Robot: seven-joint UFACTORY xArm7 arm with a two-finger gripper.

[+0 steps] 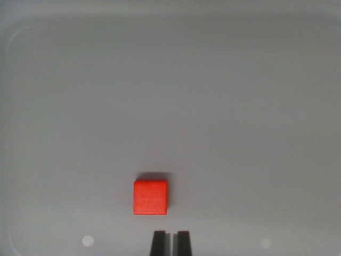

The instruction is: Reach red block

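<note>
Fingers (170, 242) of a robot arm are seen at the bottom edge of the wrist view, drawn nearly together with only a thin slit between them and nothing held. Red block (150, 197) is shown lying flat on the pale grey bench (176, 90), just above the fingertips in the picture and set slightly toward the wrist view's left of the slit. Block and fingers are judged to be apart, with a narrow strip of bare bench visible between them. For the reach to be done well, the arm would need to be eased forward and nudged toward the wrist view's left until the block is centred on the slit, and the approach kept slow so the block is not knocked away. Height above the bench cannot be told.
</note>
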